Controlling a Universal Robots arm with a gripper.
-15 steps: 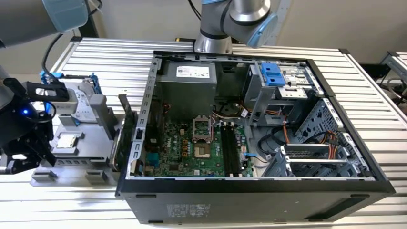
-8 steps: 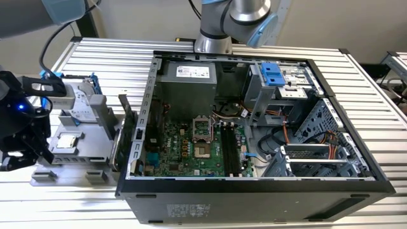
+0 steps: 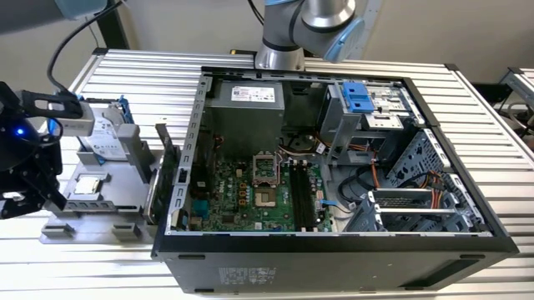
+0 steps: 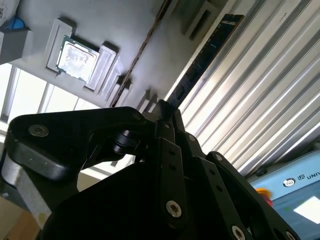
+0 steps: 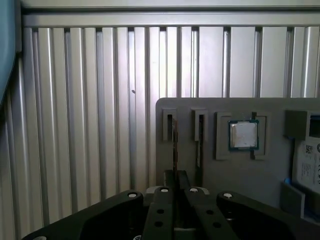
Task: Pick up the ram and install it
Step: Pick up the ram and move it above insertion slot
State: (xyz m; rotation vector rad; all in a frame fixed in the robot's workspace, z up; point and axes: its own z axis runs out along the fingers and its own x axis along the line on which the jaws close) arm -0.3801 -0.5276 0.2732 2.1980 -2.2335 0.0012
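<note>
My gripper (image 3: 21, 194) hangs at the exterior view's far left, over the left edge of the grey parts fixture (image 3: 109, 219). In the second wrist view its black fingers (image 4: 172, 125) are shut on one end of the ram (image 4: 205, 55), a long, thin, dark stick that reaches out over the ribbed aluminium table. The first wrist view shows the ram (image 5: 174, 145) edge-on, running from the shut gripper (image 5: 175, 175) toward a narrow slot in the fixture (image 5: 170, 125). The motherboard's long black slots (image 3: 304, 200) lie inside the open computer case, far to the exterior view's right of the gripper.
The open case (image 3: 334, 247) fills the table's middle, with metal walls and drive cages on its right. The fixture also holds a square silver processor (image 3: 87, 185) and a boxed drive (image 3: 104, 140). The arm's base (image 3: 279, 56) stands behind the case.
</note>
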